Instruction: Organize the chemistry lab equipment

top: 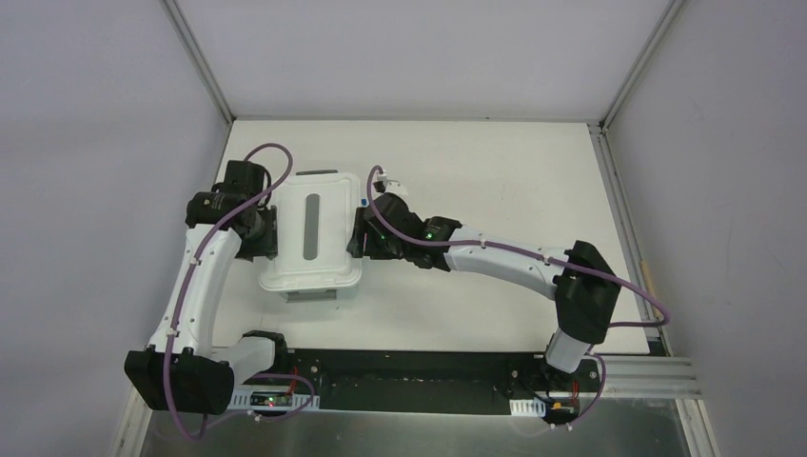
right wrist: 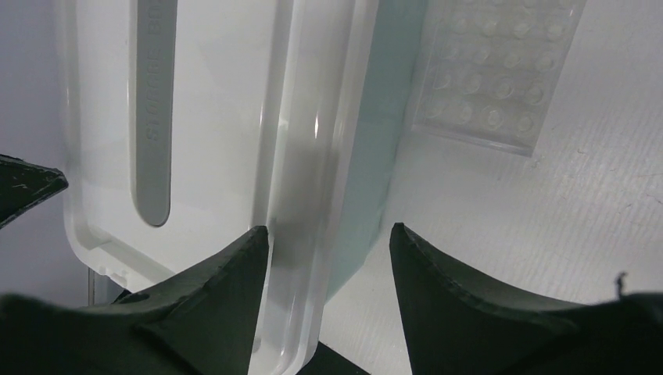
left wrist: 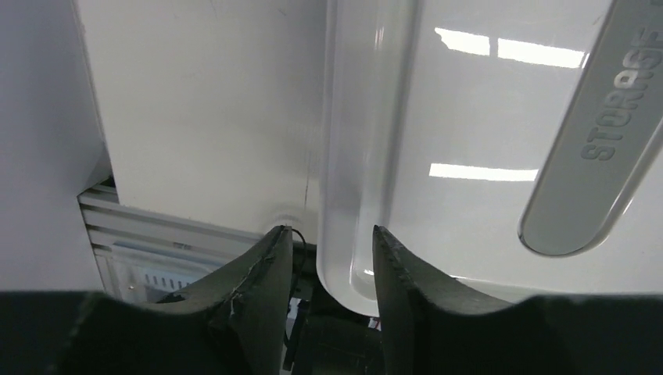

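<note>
The lid (top: 333,257) covers the bin (right wrist: 375,156); the left gripper (left wrist: 332,234) and right gripper (right wrist: 328,230) straddle its edges, jaws part-open. A clear rack (right wrist: 492,78) beyond the right jaws looks unstowed.

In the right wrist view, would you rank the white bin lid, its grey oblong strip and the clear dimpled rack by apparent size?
1. white bin lid
2. clear dimpled rack
3. grey oblong strip
All are cropped by the frame.

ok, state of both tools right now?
left tool: open, straddling the rim of the white lid, not clamped.
right tool: open, around the lid rim and the teal bin wall, not clamped.
</note>
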Robot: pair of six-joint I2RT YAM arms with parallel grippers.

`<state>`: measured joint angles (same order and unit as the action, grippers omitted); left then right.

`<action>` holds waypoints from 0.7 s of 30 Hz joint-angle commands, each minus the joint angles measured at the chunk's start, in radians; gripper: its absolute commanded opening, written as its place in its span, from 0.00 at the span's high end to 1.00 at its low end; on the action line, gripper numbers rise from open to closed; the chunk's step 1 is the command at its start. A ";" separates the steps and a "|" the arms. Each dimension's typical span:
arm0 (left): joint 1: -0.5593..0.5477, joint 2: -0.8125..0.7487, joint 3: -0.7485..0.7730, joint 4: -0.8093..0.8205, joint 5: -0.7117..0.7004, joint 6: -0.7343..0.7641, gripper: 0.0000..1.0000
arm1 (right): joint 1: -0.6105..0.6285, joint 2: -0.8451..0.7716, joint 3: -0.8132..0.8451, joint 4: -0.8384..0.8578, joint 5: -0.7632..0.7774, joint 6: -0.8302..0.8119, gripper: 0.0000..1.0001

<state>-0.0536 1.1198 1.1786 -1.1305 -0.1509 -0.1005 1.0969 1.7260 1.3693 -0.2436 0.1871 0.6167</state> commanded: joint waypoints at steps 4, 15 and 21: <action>-0.007 0.000 0.147 -0.048 -0.050 -0.043 0.43 | 0.004 -0.070 0.069 -0.020 0.077 -0.092 0.30; 0.041 0.043 0.140 0.113 0.052 -0.116 0.14 | 0.074 -0.256 -0.142 0.296 -0.013 -0.531 0.26; 0.149 0.051 0.098 0.272 0.252 -0.166 0.09 | 0.226 -0.227 -0.192 0.413 0.051 -0.917 0.26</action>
<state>0.0483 1.1694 1.2903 -0.9806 -0.0399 -0.2134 1.2446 1.4796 1.2049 0.0246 0.2226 0.0200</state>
